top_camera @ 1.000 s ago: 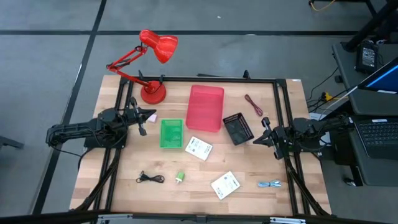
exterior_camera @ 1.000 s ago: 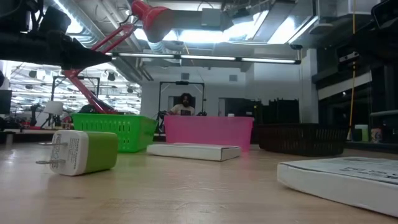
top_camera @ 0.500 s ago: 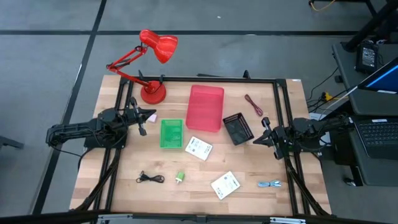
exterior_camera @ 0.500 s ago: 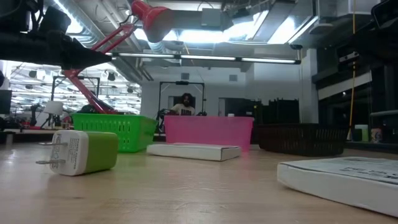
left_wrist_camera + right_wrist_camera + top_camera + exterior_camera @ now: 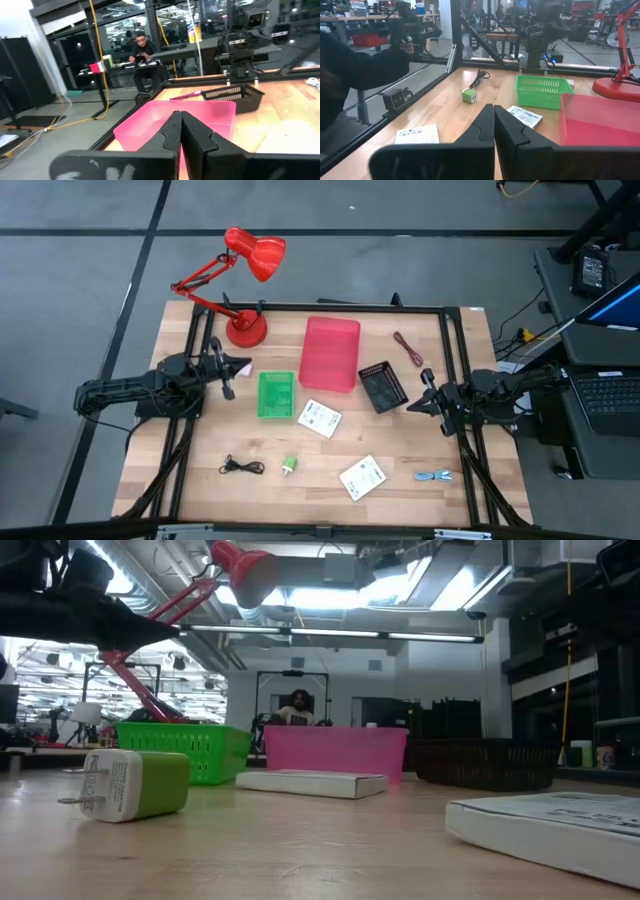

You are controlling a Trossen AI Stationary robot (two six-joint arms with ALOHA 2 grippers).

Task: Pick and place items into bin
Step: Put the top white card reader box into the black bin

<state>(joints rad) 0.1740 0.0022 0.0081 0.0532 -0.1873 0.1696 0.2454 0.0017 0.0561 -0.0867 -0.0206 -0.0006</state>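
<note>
High view shows the left claw (image 5: 232, 369) at the counter's (image 5: 190, 480) left side, pointing toward its middle, with its fingers (image 5: 176, 131) pressed together and nothing between them. Just beyond its tip sits the green bin (image 5: 276, 395); past that the pink bin (image 5: 331, 353) lies lengthwise, and farther on the black bin (image 5: 383, 387). Behind the left claw, toward the counter's back edge, stands the red lamp (image 5: 246, 328).

The right claw (image 5: 426, 402) waits at the counter's right side, pointing inward, its fingers (image 5: 492, 127) likewise clenched on nothing. The black bin is just beside its tip. Toward the back edge from it lies the maroon cable (image 5: 407, 348) on bare wood.

The items lie mostly on the front half of the counter, all outside the bins. One white packet (image 5: 319, 418) rests between the two claws, just to the right of the green bin and close to its front right corner. The second packet (image 5: 362, 477) lies farther forward, nearer the right claw's side, with the blue-grey cable (image 5: 434, 476) beside it toward the right edge. The green charger (image 5: 290, 465) and the black cable (image 5: 241, 467) lie forward of the left claw, near each other but apart.

Beyond the counter a person (image 5: 141, 50) sits at a desk; the dark sleeve (image 5: 365, 70) in the right wrist view probably belongs to another person.
</note>
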